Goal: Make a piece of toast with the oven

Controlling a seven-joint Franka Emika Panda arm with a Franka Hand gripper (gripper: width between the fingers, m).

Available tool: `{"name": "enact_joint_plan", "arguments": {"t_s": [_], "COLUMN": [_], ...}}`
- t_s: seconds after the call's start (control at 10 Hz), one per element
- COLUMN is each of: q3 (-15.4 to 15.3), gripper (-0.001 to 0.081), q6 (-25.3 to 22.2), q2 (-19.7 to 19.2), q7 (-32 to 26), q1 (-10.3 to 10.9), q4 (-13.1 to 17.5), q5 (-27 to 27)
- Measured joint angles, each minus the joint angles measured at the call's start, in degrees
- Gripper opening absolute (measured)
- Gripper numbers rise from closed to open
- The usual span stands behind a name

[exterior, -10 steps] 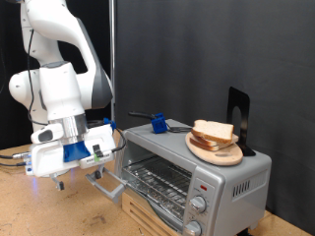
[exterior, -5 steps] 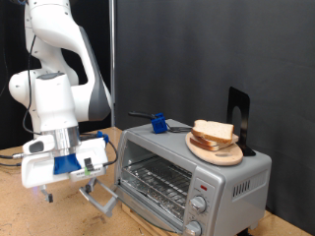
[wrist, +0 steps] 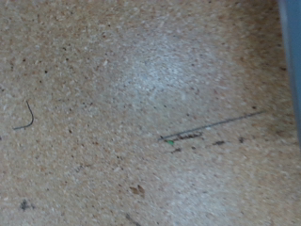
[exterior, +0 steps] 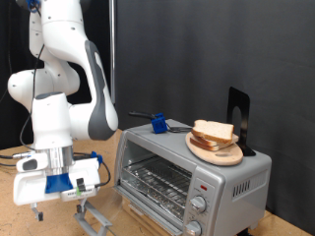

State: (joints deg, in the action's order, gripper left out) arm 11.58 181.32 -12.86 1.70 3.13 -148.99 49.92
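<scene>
— The white arm's swung further toward the exterior view's left and dropped; its white-and-blue gripper point(exterior: 39, 208) now hangs low over the speckled brown tabletop point(exterior: 15, 221), still beside the door's handle.

— Holding anything?

— The fingers stand wide open. The wrist view shows only bare tabletop, no bread.

— And the bread?

— Pale slices point(exterior: 214, 133) sit stacked on the round wooden plate point(exterior: 216, 152) atop the boxy silver-grey toaster oven point(exterior: 197, 175). Its glass door point(exterior: 98, 211) is down, the wire rack point(exterior: 156, 181) bare.

— Any risk?

— I'd say the hand's low; swinging carelessly, it could clip that open door.
</scene>
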Motion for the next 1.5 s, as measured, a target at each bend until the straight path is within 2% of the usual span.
{"name": "enact_joint_plan", "arguments": {"t_s": [0.1, 0.3, 0.4, 0.6, 0.8, 0.9, 1.2, 1.3, 1.4, 1.5], "q3": [-5.11, -12.71, -14.64, -16.22, -16.48, -14.63, -1.96, 0.86, 1.46, 1.24], "gripper": [0.0807, 0.0807, 0.0807, 0.0807, 0.0807, 0.0807, 0.0808, 0.0808, 0.0808, 0.0808], "q6": [1.99, 4.06, 4.26, 3.78, -0.55, -2.80, -6.16, -6.84, -7.95, -9.42], "q2": [-2.54, -6.61, -7.80, -7.83, -4.80, -2.35, 2.85, 3.91, 4.99, 6.28], "q7": [-3.47, -7.01, -7.47, -9.09, -12.90, -11.97, 4.31, 8.49, 9.19, 8.44], "q1": [-4.49, -11.86, -13.92, -15.92, -17.82, -16.99, -7.59, -5.53, -5.28, -5.53], "q4": [1.35, 3.60, 4.24, 4.50, 4.17, 3.43, 0.77, 0.35, 0.26, 0.28], "q5": [4.14, 7.55, 7.75, 7.61, 6.74, 3.26, -17.16, -21.96, -23.41, -22.31]}}
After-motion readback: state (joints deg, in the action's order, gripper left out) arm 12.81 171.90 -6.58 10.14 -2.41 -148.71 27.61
